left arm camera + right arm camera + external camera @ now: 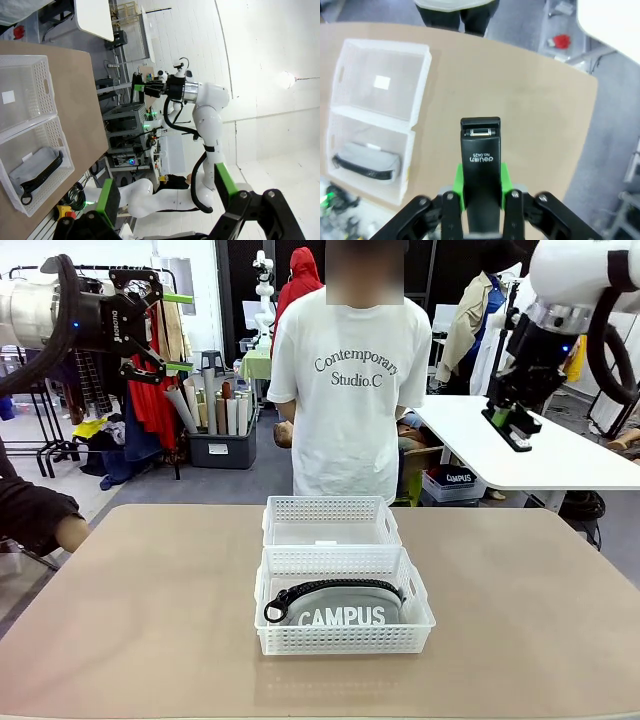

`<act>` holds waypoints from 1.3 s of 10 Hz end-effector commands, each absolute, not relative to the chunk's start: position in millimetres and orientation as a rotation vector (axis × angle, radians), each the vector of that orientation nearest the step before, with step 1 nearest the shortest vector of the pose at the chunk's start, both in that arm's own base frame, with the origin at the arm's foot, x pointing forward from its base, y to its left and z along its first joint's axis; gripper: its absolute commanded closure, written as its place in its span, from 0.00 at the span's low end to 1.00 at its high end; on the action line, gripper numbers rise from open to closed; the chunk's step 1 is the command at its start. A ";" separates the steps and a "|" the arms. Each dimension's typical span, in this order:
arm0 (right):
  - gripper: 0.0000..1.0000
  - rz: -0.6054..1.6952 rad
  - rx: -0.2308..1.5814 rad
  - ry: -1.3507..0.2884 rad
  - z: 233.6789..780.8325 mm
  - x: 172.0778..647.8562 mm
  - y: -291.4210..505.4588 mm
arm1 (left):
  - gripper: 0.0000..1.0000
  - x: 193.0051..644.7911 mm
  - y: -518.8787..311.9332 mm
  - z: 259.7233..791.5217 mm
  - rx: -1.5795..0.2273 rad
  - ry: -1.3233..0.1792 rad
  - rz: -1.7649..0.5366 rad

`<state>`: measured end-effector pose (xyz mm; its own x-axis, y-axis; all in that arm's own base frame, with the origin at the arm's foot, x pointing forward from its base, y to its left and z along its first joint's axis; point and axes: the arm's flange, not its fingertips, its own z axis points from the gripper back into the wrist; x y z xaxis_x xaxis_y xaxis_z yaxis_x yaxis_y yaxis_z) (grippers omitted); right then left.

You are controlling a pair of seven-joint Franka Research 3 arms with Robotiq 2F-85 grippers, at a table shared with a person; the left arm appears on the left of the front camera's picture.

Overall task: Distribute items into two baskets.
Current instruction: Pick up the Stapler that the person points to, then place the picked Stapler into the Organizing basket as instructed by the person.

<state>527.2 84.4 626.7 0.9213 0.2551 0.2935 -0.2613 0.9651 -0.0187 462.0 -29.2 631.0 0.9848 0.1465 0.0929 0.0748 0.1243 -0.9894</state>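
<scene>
Two white lattice baskets stand end to end at the table's middle. The near basket (344, 638) holds the grey "CAMPUS" pouch (340, 608) with its black strap; the far basket (331, 523) holds only a small white label. Both baskets also show in the right wrist view, the near one (405, 170) with the pouch (367, 160) and the far one (422, 80). My right gripper (512, 420) hangs high at the right, shut on the black stapler (518, 430) (481, 170). At the upper left my left gripper (168, 332) (165, 192) stands open, high above the table, holding nothing.
A person in a white T-shirt (350, 380) stands at the far side behind the baskets. A dark-sleeved arm (35, 515) rests at the table's left edge. A white table (520, 455) stands behind on the right. Bare tan tabletop (150, 600) lies on both sides of the baskets.
</scene>
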 end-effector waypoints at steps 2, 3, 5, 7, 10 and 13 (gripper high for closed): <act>1.00 0.500 -0.076 -0.366 647.1 568.6 114.8 | 0.00 460.7 -29.1 632.0 -1.451 -0.183 0.051; 1.00 0.591 -0.100 -0.388 648.3 575.3 132.3 | 0.00 460.7 -29.1 632.0 -1.451 -0.183 0.051; 1.00 0.677 -0.159 -0.420 649.7 578.1 152.8 | 0.00 460.7 -29.1 632.0 -1.451 -0.183 0.051; 1.00 0.687 -0.147 -0.401 649.7 577.4 153.5 | 0.00 460.7 -29.1 632.0 -1.451 -0.183 0.051; 1.00 0.660 -0.131 -0.389 644.9 575.7 162.0 | 0.00 460.7 -29.1 632.0 -1.451 -0.183 0.051; 1.00 0.660 -0.131 -0.389 644.9 575.7 162.0 | 0.00 460.7 -29.1 632.0 -1.451 -0.183 0.051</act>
<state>576.3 162.2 643.0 0.7187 0.6255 0.3038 -0.5769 0.7802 -0.2416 462.1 -29.3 630.9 0.9849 0.1464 0.0928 0.0747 0.1243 -0.9894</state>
